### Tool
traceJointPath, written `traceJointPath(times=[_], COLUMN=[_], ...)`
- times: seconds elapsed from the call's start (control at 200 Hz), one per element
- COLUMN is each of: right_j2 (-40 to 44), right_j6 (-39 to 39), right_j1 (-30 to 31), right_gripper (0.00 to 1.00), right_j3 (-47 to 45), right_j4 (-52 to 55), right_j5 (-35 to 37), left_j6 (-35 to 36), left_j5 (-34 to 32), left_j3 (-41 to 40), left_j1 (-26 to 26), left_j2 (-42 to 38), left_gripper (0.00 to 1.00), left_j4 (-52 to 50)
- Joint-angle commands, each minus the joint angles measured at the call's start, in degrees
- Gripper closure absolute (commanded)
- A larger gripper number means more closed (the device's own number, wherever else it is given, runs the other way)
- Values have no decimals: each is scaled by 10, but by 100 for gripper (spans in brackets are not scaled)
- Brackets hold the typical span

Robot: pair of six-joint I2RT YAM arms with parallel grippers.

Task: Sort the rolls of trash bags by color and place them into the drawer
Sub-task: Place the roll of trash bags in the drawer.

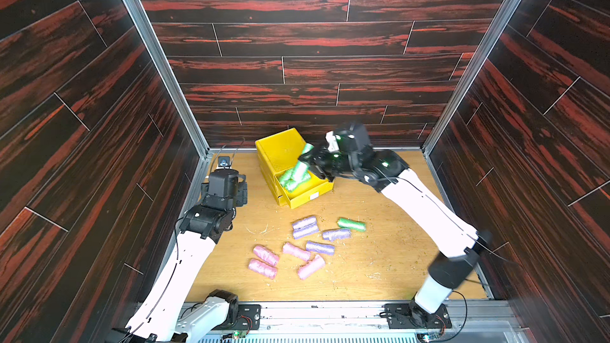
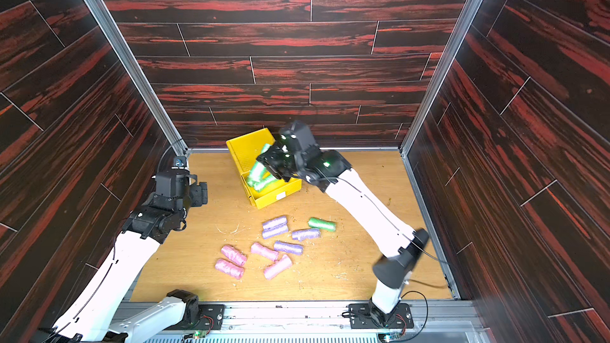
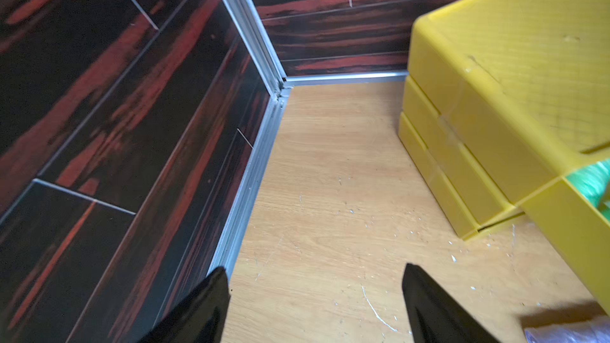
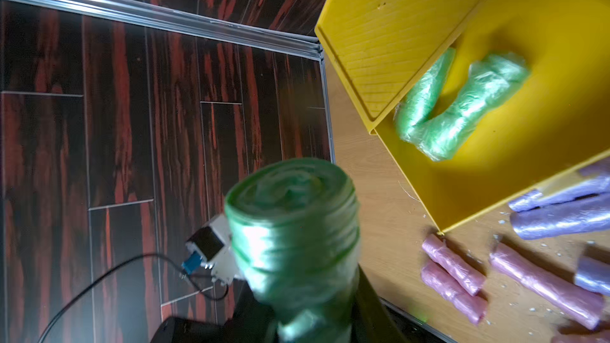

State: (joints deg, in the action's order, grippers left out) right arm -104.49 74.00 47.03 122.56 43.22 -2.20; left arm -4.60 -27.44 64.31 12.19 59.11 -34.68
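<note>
A light wooden table (image 1: 389,252) is boxed in by dark wall panels (image 1: 297,37) streaked with red. Silvery metal posts (image 1: 155,54) join the panels at the far corners. On the left arm's wrist sits a small camera (image 1: 224,162) with a blue plug and a thin black cable (image 4: 99,272). Pale shreds (image 1: 260,229) lie toward 9 o'clock, and more flecks (image 1: 376,275) lie near 5 o'clock. A metal rail (image 1: 330,316) runs along the 6 o'clock edge.
</note>
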Motion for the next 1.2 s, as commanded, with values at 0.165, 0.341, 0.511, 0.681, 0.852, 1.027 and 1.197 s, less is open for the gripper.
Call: traceJointPath(times=[0.165, 0.341, 0.511, 0.681, 0.852, 1.027, 1.197], right_j2=[-122, -153, -198, -254, -268, -254, -245], right_j6=[89, 101, 106, 98, 93, 87, 83], right_j1=[11, 9, 1, -9, -11, -11, -10], right_gripper=[66, 65, 65, 64, 64, 63, 63], right_j3=[156, 157, 187, 252, 254, 252, 227], right_j4=[174, 191, 219, 254, 287, 323, 330], right_j5=[106, 144, 148, 153, 147, 159, 127], left_j6=[-19, -20, -21, -20, -19, -20, -21], left_j5=[15, 17, 22, 20, 20, 24, 25], left_j3=[-10, -11, -11, -13, -11, -12, -11], left_j1=[-22, -24, -25, -26, -27, -30, -32], left_j2=[-21, -22, -20, -22, -20, -21, -23], left_gripper=[14, 14, 14, 14, 14, 14, 14], left_j4=[10, 10, 9, 10, 9, 9, 9])
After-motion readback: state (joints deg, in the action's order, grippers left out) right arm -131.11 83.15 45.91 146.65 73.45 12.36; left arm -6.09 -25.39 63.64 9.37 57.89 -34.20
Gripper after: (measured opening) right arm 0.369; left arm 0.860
